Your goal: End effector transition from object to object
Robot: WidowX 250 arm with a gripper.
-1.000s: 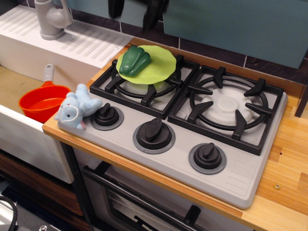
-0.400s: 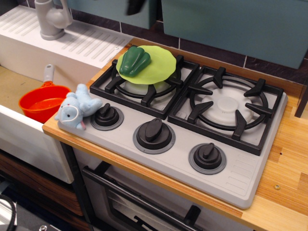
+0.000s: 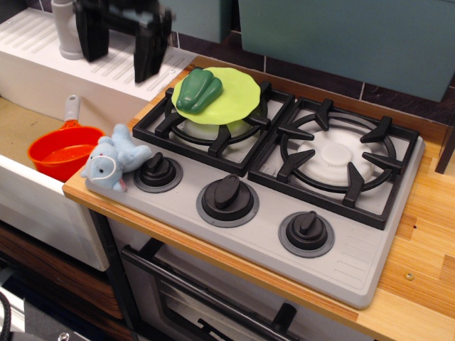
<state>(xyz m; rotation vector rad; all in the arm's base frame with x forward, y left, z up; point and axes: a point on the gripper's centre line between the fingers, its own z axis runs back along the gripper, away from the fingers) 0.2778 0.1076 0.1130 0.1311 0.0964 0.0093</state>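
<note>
My black gripper [image 3: 119, 60] hangs at the top left, above the white drainboard [image 3: 106, 71] left of the stove. Its two fingers point down, spread wide apart with nothing between them. One finger [image 3: 91, 42] is on the left, the other [image 3: 148, 53] on the right. A green toy pepper [image 3: 197, 91] lies on a lime green plate [image 3: 231, 96] on the back left burner, to the right of the gripper. A light blue plush toy [image 3: 114, 160] lies at the stove's front left corner, below the gripper.
An orange pot [image 3: 62, 150] sits in the sink [image 3: 21, 128]. A grey faucet [image 3: 65, 32] stands behind the gripper. The stove [image 3: 355, 249] has three black knobs [image 3: 227, 197] and an empty right burner [image 3: 334, 158]. A wooden counter [image 3: 426, 241] lies at the right.
The gripper has come down and to the left, from the top edge above the plate to over the drainboard. Its fingers now show in full. Nothing else moved.
</note>
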